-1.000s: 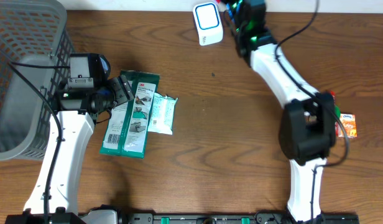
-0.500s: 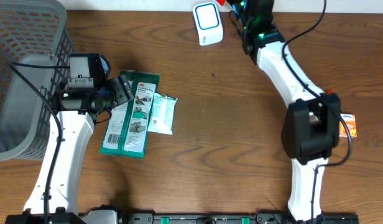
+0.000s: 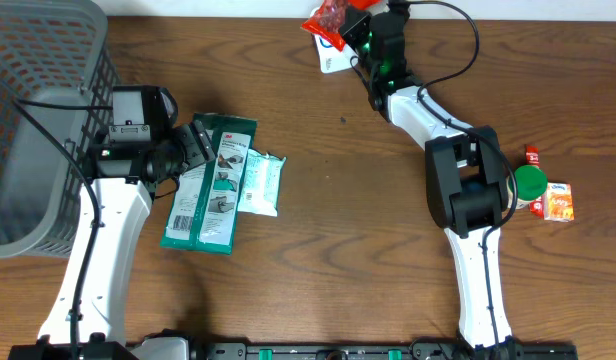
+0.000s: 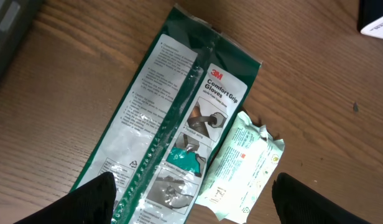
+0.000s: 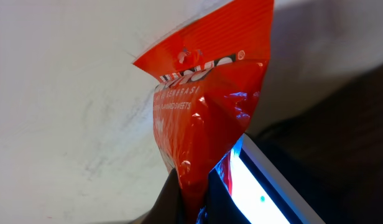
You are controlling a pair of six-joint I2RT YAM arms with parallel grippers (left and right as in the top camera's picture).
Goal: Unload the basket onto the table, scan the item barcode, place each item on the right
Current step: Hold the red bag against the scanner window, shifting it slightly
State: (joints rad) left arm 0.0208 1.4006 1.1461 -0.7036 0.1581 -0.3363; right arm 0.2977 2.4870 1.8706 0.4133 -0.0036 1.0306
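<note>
Right gripper (image 3: 358, 30): gripped red packet (image 5: 207, 106) tight, over scanner (image 3: 332, 63).
Left gripper (image 4: 194, 202): hung wide open, empty, above glove pack (image 4: 173, 118).

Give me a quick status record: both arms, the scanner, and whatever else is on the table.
right fingers: shut on red snack packet, above scanner
scanner: table's far edge, partly hidden by packet
left fingers: open, over green glove pack
wipes pack: touching glove pack's side
basket: far left
orange box, green-capped container: right side
</note>
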